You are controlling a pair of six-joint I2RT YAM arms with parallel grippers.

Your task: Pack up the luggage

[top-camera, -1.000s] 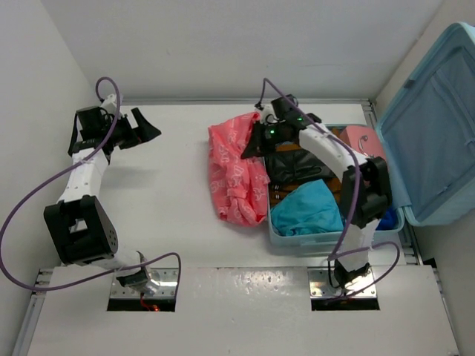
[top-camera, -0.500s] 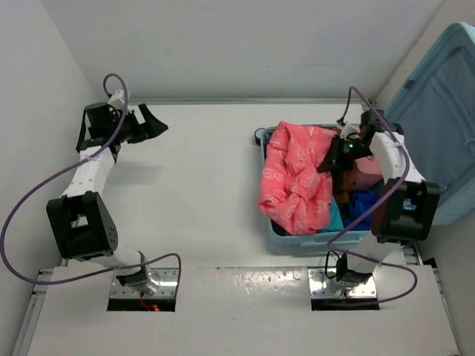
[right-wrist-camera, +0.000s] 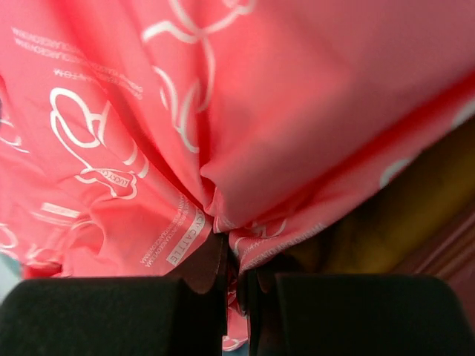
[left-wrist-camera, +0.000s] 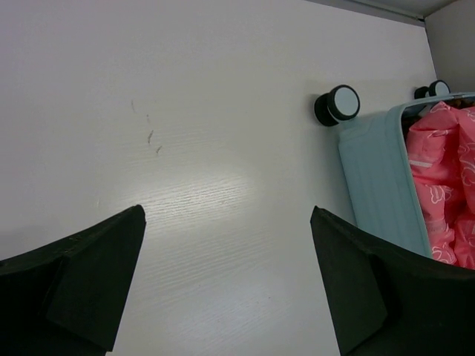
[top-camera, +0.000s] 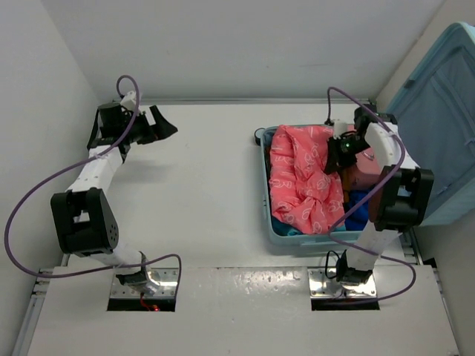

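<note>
The luggage (top-camera: 264,194) lies open at the right of the table, its pale aqua lid (top-camera: 438,126) leaning against the right wall. A pink patterned cloth (top-camera: 300,178) is spread over the contents of its tray. My right gripper (top-camera: 335,158) hangs over the tray's right half, shut on a fold of that pink cloth (right-wrist-camera: 223,148). In the left wrist view the luggage's ribbed side (left-wrist-camera: 382,178) and a black wheel (left-wrist-camera: 338,104) show, with the pink cloth (left-wrist-camera: 445,185) inside. My left gripper (top-camera: 159,127) is open over bare table at the far left, its fingers (left-wrist-camera: 89,274) wide apart and holding nothing.
A small pink case (top-camera: 367,167) and blue fabric (top-camera: 358,209) peek out of the tray beside the cloth. Walls close the table at the back, left and right. The arm bases (top-camera: 145,285) sit at the near edge.
My right gripper has carried the pink cloth from the table into the luggage tray, then lowered it so it spreads over the contents. The left gripper has drifted slightly right and back.
</note>
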